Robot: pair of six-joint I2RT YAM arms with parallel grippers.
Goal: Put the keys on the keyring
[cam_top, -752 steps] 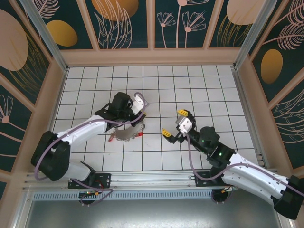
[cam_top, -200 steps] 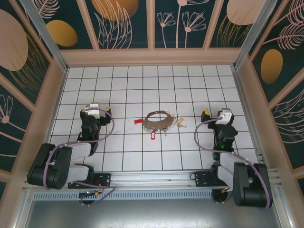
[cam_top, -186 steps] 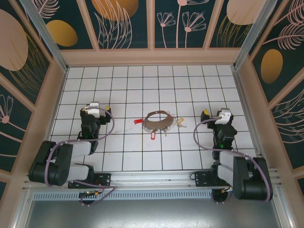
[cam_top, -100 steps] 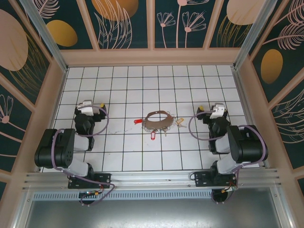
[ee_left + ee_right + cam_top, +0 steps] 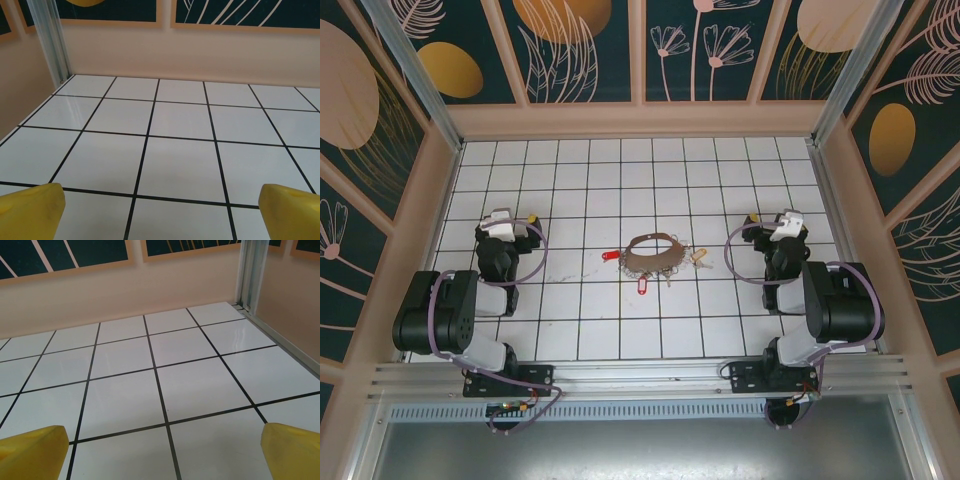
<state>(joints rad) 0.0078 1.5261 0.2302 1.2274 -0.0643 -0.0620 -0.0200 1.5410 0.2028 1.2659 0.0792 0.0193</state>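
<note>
Lying on glossy tiles (image 5: pixel 620 330), thin keyring (image 5: pixel 653 237); left end effector (image 5: pixel 160 210), right end effector (image 5: pixel 162 450) spread.

We see the keyring (image 5: pixel 653 238), a thin dark hoop, lying flat. Small keys (image 5: pixel 698 257) fringe its near rim, brass ones at its right, red tags (image 5: pixel 642 287) at its left and near side.

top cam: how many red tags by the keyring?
2 red tags. One lies just left of the keyring; the other lies on its near side, toward the arms. More may be hidden among the keys bunched along the ring's near edge.
</note>
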